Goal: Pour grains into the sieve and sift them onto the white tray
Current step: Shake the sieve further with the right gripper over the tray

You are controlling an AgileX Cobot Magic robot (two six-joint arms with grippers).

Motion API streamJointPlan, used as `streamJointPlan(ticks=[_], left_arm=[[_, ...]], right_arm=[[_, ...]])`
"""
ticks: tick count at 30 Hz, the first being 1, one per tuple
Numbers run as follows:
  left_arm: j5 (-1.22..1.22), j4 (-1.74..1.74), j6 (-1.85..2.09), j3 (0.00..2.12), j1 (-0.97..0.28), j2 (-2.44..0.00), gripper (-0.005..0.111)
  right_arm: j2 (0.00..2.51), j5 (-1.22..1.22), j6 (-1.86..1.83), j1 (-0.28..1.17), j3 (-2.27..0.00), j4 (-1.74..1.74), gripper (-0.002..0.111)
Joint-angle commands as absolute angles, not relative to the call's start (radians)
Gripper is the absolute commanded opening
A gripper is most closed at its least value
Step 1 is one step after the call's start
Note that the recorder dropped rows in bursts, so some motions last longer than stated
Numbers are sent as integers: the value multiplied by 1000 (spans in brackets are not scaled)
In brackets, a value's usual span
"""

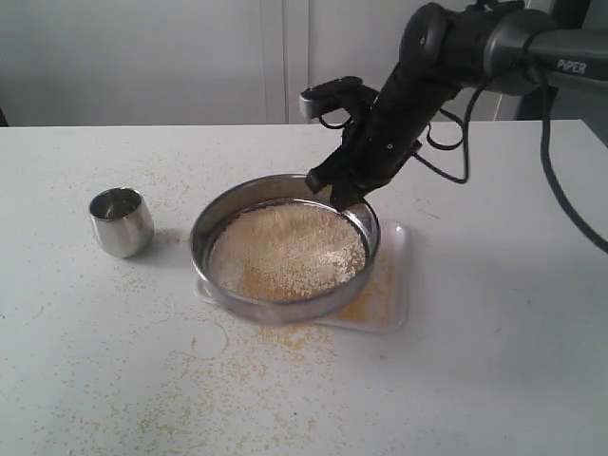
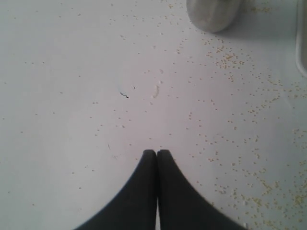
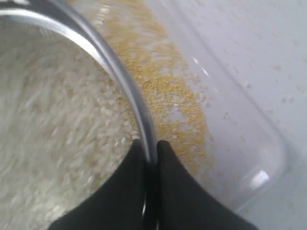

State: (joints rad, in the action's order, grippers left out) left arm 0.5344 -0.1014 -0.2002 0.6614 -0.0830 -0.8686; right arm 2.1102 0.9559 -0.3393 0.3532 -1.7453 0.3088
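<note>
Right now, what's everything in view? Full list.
sieve: 1, steel, over the white tray, mid-table
grains: one heap, off-white with yellow, inside the sieve
white tray: 1, white, under the sieve
yellow granules: a layer, yellow, on the white tray beside the sieve
stray grains: many, yellow, scattered on the table around the sieve
cup: 1, steel, upright, left of the sieve, apart from it
table: 1, white, under everything
right arm: 1, black, reaching in from the right
right tool: 1, black, shut on the sieve's far rim
left tool: 1, black, shut, empty, over the table
</note>
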Motion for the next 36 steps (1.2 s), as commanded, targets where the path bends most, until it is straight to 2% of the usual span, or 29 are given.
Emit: streamJointPlan(ticks=[1, 3, 4, 6, 7, 8, 11, 12, 13, 15, 16, 18, 20, 21, 23, 25, 29, 30, 33, 34, 36], left_arm=[[541, -97, -201, 659, -83, -861, 0], [541, -97, -201, 659, -83, -861, 0], [541, -97, -201, 659, -83, -861, 0], [541, -97, -201, 659, -83, -861, 0], [541, -97, -201, 659, -83, -861, 0], [541, -97, -201, 659, -83, -861, 0], [541, -97, -201, 659, -83, -861, 0], [541, -97, -201, 659, -83, -861, 0], [541, -97, -201, 659, -83, -861, 0], [541, -97, -201, 659, -83, -861, 0], [541, -97, -201, 659, -83, -861, 0], [541, -97, -201, 659, -83, -861, 0], [541, -97, -201, 659, -83, -861, 0], [541, -97, -201, 659, -83, -861, 0], [541, -97, -201, 659, -83, -861, 0], [541, -97, -201, 659, -83, -861, 0], [541, -97, -201, 659, -83, -861, 0], [541, -97, -201, 659, -83, -861, 0], [541, -97, -201, 659, -83, -861, 0], [541, -97, -201, 659, -83, -861, 0], [541, -97, -201, 659, -83, -861, 0]], right_arm=[[2100, 881, -382, 352, -1754, 398, 0], [2100, 987, -724, 374, -1754, 401, 0], [2100, 955, -634, 376, -1754, 340, 0], [2100, 828, -74, 364, -1754, 153, 0], [2100, 813, 81, 359, -1754, 125, 0], [2100, 805, 38, 359, -1754, 163, 0], [2100, 942, -649, 400, -1754, 346, 0], [2100, 970, -707, 400, -1754, 312, 0], [2100, 929, -605, 398, -1754, 260, 0], [2100, 811, -121, 371, -1754, 152, 0], [2100, 797, 0, 363, -1754, 170, 0], [2100, 837, -273, 372, -1754, 336, 0], [2100, 979, -721, 389, -1754, 401, 0], [2100, 981, -717, 389, -1754, 363, 0], [2104, 844, -227, 362, -1754, 237, 0], [2109, 813, -14, 339, -1754, 252, 0], [2111, 1020, -794, 361, -1754, 530, 0], [2111, 997, -747, 361, -1754, 479, 0], [2113, 809, -135, 324, -1754, 365, 0], [2113, 809, -184, 322, -1754, 405, 0], [2113, 909, -537, 339, -1754, 527, 0]])
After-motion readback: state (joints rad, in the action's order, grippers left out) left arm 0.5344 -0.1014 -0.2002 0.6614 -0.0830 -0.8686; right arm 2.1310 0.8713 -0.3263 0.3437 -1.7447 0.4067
